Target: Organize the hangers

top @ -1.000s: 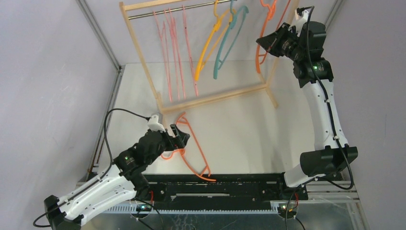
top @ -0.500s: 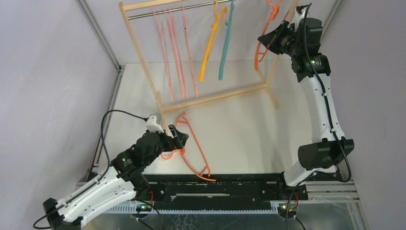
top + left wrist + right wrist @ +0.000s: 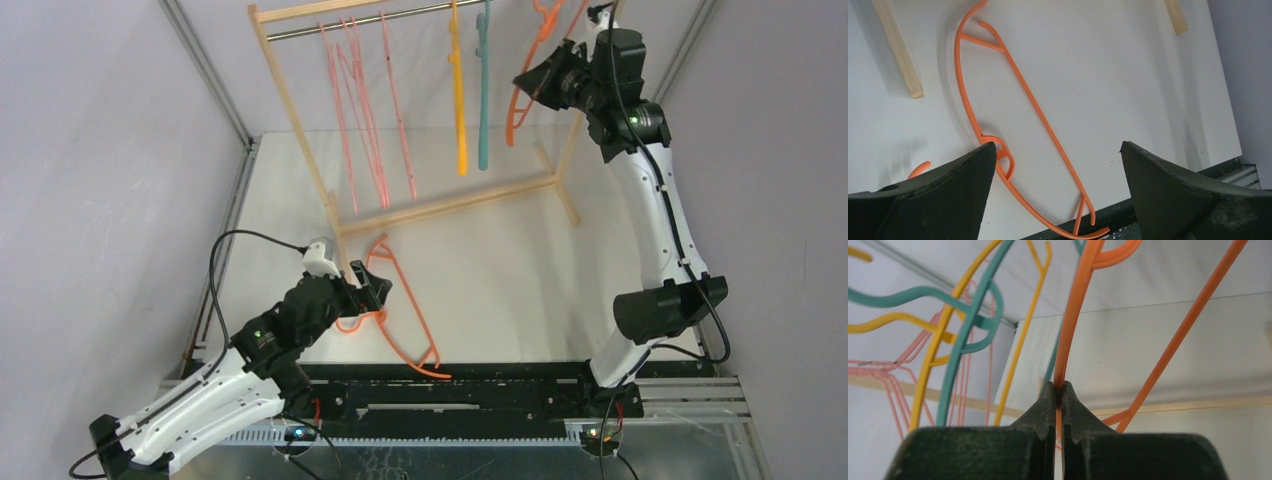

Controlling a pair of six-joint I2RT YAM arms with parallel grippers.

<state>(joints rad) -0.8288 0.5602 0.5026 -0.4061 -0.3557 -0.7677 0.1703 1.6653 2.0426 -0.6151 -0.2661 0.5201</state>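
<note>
Hangers on the rod (image 3: 330,27) of the wooden rack (image 3: 290,110): a group of pale pink hangers (image 3: 365,110) at the left, then a yellow-orange hanger (image 3: 459,90) and a teal hanger (image 3: 483,90) side by side, both hanging straight down.

One orange hanger (image 3: 520,95) is at the right end of the rack. The right gripper (image 3: 1058,387) has its jaws pressed together on the hanger's thin arm. Its hook rises out of the overhead view, so it cannot be told whether it sits over the rod.

A second orange hanger (image 3: 1018,100) lies flat on the counter (image 3: 500,260), just in front of the rack's left foot. The left gripper (image 3: 1056,147) hovers over it with jaws spread wide, holding nothing. A short orange piece shows beside the left jaw; it is most likely this hanger's own hook.

Assessment: most of the set is hung, one is being placed, and at least one is left to lift.

Clearances: the lying hanger's lower end reaches the dark rail at the counter's near edge, and its upper end is near the rack foot. That leaves little room at either end, so the middle bar looks the better place to grip. There is open counter to its right. The right arm works close to the rack's right post and the side wall.
</note>
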